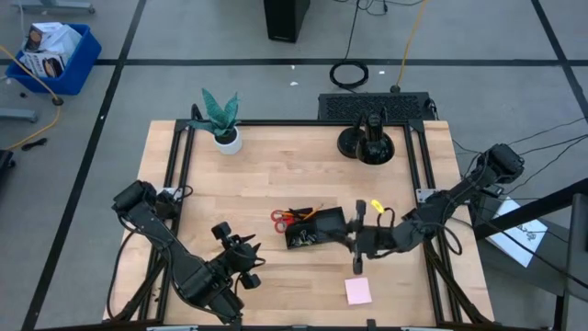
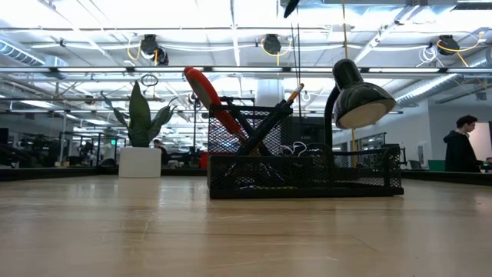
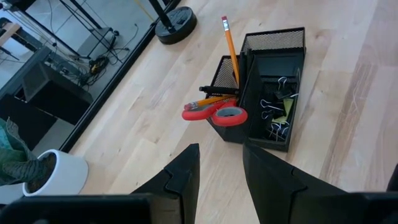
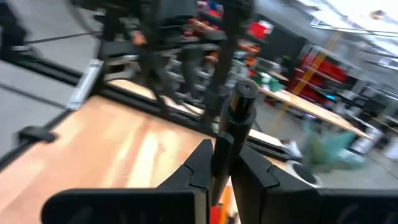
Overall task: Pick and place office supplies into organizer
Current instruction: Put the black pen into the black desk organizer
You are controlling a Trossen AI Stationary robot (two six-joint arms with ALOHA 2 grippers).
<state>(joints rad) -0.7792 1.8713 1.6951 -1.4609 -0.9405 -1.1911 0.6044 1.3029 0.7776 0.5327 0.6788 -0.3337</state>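
Pink pad (image 1: 358,291) lies flat at the table's 6 o'clock edge, apart from the organizer (image 1: 314,228) at centre, so it looks left to place. Right gripper (image 1: 359,241), at the organizer's 3 o'clock, is clenched on a black pen (image 4: 235,127) held upright, presumably for dropping into a compartment; left gripper (image 1: 248,259) waits at its 8 o'clock, fingers parted and empty. The left wrist view shows clips (image 3: 278,107) inside, with scissors (image 3: 214,113) and pencils (image 3: 230,43) leaning in the tall cup.
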